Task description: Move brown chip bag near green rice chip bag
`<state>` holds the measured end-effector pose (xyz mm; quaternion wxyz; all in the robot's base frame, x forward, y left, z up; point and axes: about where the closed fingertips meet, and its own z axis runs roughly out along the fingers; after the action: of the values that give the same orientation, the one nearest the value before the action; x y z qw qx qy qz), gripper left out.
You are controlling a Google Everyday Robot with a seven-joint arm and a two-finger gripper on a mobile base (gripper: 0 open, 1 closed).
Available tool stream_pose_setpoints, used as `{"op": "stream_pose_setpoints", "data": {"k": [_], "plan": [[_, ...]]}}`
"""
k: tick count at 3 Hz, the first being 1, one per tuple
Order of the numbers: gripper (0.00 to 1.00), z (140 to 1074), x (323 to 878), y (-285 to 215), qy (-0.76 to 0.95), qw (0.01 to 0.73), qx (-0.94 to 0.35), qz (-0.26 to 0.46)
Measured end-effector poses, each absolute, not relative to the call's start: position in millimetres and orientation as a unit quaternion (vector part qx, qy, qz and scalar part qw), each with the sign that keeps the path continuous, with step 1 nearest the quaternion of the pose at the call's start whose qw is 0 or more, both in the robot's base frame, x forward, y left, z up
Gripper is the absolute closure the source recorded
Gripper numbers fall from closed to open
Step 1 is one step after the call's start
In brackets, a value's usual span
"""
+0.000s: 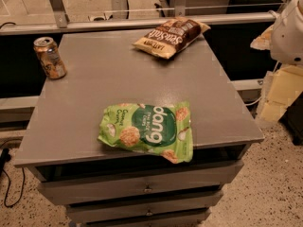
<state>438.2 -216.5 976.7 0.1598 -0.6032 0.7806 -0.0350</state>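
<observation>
The brown chip bag (171, 37) lies at the far right corner of the grey table (90, 93), dark brown at one end and cream at the other, with white "Sea Salt" lettering. The green rice chip bag (149, 130) lies flat near the front edge, a little right of the middle, and its lower right corner hangs slightly over the edge. The two bags are well apart. My gripper (278, 97) is off the table's right side, below the white arm housing (289, 27), well above the height of the table top and far from both bags.
An orange drink can (49, 57) stands upright at the table's far left corner. The table has drawers (147, 188) below its front edge. A metal rail (142, 21) runs behind the table. A speckled floor (274, 183) lies to the right.
</observation>
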Motion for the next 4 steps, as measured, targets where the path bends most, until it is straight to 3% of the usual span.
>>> {"op": "stream_pose_setpoints", "data": {"k": [1, 2, 4], "plan": [[0.00, 976.8, 439.6, -215.8, 0.780, 0.162, -0.603, -0.035], [0.00, 964.2, 479.6, -209.5, 0.777, 0.193, -0.599, -0.025], [0.00, 915.9, 615.8, -183.2, 0.771, 0.285, -0.569, 0.017]]}}
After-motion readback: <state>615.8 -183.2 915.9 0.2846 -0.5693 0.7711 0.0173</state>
